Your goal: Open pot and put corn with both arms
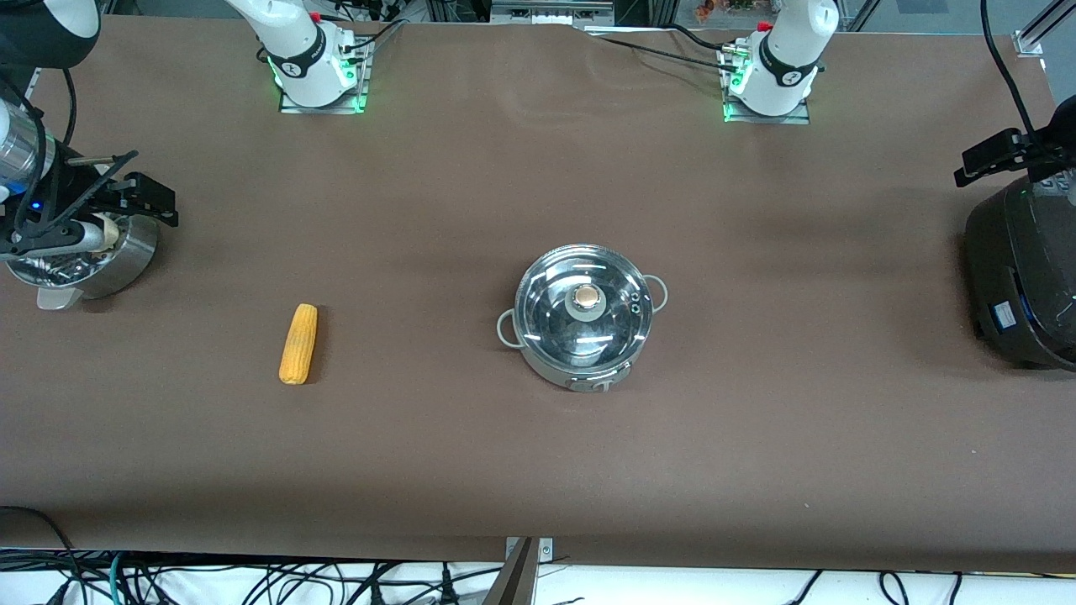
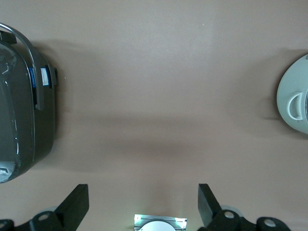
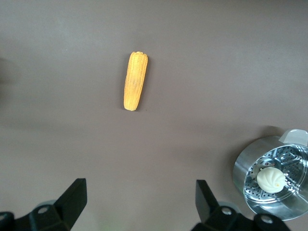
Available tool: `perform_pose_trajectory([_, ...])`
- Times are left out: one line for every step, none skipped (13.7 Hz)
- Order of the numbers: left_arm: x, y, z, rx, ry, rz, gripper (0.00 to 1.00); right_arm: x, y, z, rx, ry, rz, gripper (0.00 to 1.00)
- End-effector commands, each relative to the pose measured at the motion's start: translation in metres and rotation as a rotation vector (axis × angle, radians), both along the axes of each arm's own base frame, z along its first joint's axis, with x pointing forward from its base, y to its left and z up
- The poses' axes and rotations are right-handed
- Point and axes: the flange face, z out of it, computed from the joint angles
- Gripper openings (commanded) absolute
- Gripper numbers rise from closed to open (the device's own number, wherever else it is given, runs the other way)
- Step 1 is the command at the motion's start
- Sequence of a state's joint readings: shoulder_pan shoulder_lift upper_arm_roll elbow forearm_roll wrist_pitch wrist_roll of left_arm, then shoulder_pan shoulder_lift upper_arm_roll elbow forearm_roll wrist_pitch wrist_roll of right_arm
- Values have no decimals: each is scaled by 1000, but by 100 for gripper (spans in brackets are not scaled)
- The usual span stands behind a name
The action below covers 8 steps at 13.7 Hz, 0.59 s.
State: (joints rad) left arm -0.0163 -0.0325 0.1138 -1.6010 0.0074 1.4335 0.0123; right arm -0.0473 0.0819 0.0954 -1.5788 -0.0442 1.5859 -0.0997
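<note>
Up at the right arm's end of the bench point(image 1: 538, 470), the right gripper point(image 1: 126, 202) hangs over the steamer basket point(image 1: 126, 248), and arm and cables hide most of that basket in the front view; only its steel wall and a pale handle stub show. From the right wrist view the basket point(image 3: 250, 190) is cut off at the frame edge, with a white bun point(image 3: 272, 179) lying on its perforated floor, and the jaws stand wide apart, holding nothing, the fingertips point(image 3: 74, 192) poking into the frame. Next along, the corn point(image 1: 298, 343) lies flat on the bare bench, nearer the front camera than the basket and well apart from it, with open cloth all around. Past a broad clear stretch, the pot point(image 1: 584, 323) sits near the middle of the bench, its glass lid point(image 1: 546, 315) on and the tan knob point(image 1: 588, 296) untouched; both loop handles show. Toward the left arm's end, the black cooker point(image 1: 1021, 277) is cut off by the frame edge, and the left gripper point(image 1: 1000, 155) hovers over it, partly out of view. Its wrist view shows the jaws spread wide and empty, fingertips point(image 2: 77, 199) at the frame edge, open bench between the cooker point(image 2: 24, 120) and a sliver of the pot point(image 2: 288, 86).
</note>
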Motion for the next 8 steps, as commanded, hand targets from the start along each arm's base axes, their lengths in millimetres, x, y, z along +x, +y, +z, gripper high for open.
perform_pose_trajectory([2, 1, 5, 5, 7, -16, 100, 3, 2, 5, 15, 7, 4, 100])
perform_pose_trajectory([2, 1, 5, 5, 7, -16, 100, 3, 2, 5, 15, 6, 5, 100])
perform_pose_trajectory([2, 1, 6, 4, 5, -16, 100, 4, 2, 6, 16, 0, 11, 100])
perform_pose_trajectory([2, 0, 5, 5, 7, -17, 100, 5, 2, 6, 16, 0, 14, 100])
perform_pose_trajectory([2, 1, 5, 4, 7, -16, 100, 5, 2, 6, 16, -2, 13, 100])
perform_pose_trajectory([2, 1, 6, 5, 5, -16, 100, 4, 2, 6, 16, 0, 10, 100])
perform_pose_trajectory([2, 1, 5, 3, 8, -16, 100, 4, 2, 6, 15, 1, 7, 100])
perform_pose_trajectory([2, 0, 6, 3, 7, -17, 100, 4, 2, 6, 15, 3, 7, 100])
